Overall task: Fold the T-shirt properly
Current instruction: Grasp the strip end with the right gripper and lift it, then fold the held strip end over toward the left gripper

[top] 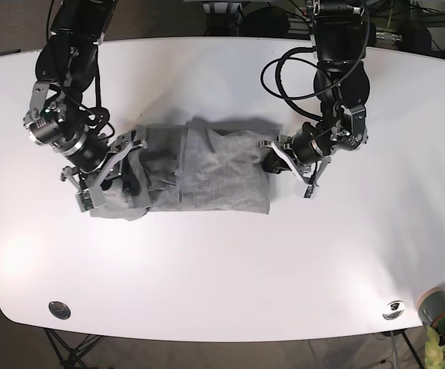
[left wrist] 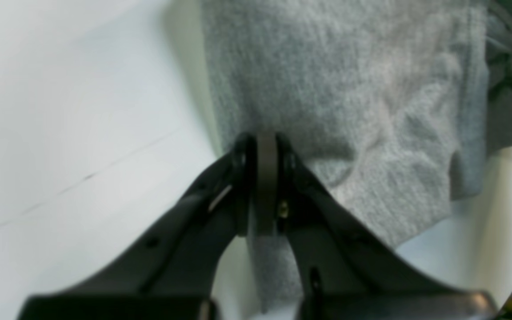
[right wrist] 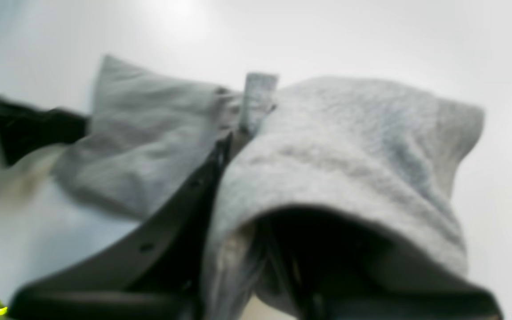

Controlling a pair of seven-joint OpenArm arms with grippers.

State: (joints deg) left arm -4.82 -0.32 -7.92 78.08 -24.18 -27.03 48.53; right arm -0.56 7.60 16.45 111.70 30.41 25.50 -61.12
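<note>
The heather-grey T-shirt [top: 214, 173] lies bunched and partly folded across the middle of the white table [top: 222, 292]. My left gripper [top: 272, 159] is at its right edge. In the left wrist view it [left wrist: 267, 140] is shut on the edge of the cloth [left wrist: 349, 89], and a strip of cloth shows between the fingers. My right gripper [top: 126, 173] is at the shirt's left end. In the right wrist view it [right wrist: 249, 120] is shut on the cloth, and a fold of the shirt [right wrist: 349, 146] drapes over one finger. The lettering and the neck mark do not show clearly.
Black cables [top: 291, 69] loop behind the left arm at the table's far side. Two round fittings [top: 58, 309] [top: 393, 309] sit near the front edge. A grey pot with a plant [top: 437, 307] stands off the front right corner.
</note>
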